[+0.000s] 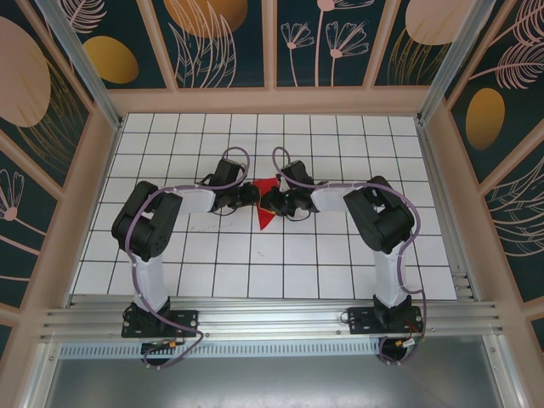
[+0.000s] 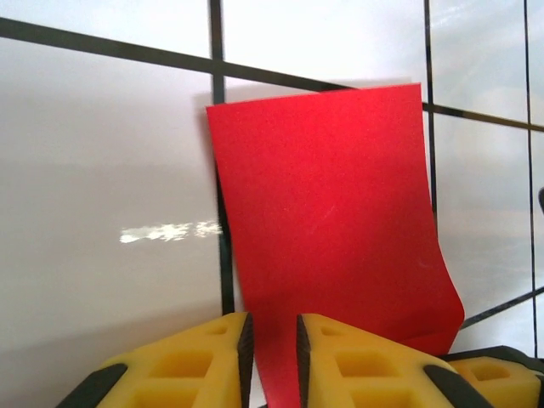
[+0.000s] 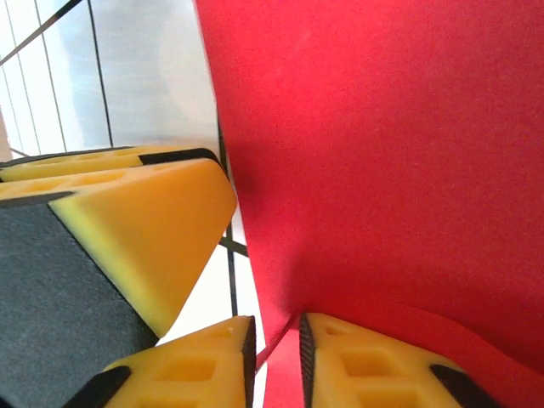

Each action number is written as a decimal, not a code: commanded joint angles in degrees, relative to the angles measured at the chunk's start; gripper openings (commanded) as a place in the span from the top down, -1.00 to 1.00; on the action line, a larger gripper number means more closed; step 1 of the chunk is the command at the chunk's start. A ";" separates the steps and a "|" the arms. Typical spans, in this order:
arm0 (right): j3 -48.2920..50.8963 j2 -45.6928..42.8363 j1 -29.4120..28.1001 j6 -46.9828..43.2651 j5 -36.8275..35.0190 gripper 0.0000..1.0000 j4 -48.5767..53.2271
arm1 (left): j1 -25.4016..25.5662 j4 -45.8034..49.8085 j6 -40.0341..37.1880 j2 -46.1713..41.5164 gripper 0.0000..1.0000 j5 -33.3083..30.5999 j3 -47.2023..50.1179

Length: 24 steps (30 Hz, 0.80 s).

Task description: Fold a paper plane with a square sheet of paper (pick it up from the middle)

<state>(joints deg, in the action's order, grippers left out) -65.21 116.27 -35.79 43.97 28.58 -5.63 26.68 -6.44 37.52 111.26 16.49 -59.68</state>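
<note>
The square sheet of paper [image 1: 264, 214], bright red, sits at the middle of the white gridded table [image 1: 340, 255]. From above it reads as a small wedge pointing toward the near edge, not a full flat square. Close up, one flat red panel has a straight top edge and a lower corner that curls. At least one fold seems to be in, but there is no narrow dart and there are no creased wings. Most of the folding appears to be left.

The two arms meet at the paper from either side. The left gripper [image 2: 273, 340] has its yellow jaws a narrow slot apart, with red showing in the slot. I cannot tell whether it is pinching the paper. The right gripper [image 3: 276, 340] also stands slightly ajar. A thin paper edge runs through its gap with white table beside it, so the paper looks loose rather than clamped. One finger of the left gripper [image 3: 136, 229] is just beside it.
</note>
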 commanded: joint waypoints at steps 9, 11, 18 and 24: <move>0.95 1.81 -0.42 -1.60 -2.03 0.26 1.66 | -0.57 3.89 3.60 -6.34 0.49 -7.28 0.94; 1.18 1.44 -0.41 -1.71 -2.24 0.24 1.54 | -0.57 3.55 3.44 -6.60 0.49 -6.32 1.22; 1.58 1.22 -0.37 -1.65 -2.41 0.47 1.04 | -0.57 1.44 3.28 -6.87 0.56 -0.88 1.95; 1.67 1.33 -0.33 -1.51 -2.48 0.70 1.08 | -0.57 -0.02 2.80 -6.59 0.59 2.55 2.90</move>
<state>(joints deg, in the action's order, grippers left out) -64.75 116.18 -35.79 43.33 27.73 -6.50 26.50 -4.58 40.36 105.95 16.10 -58.06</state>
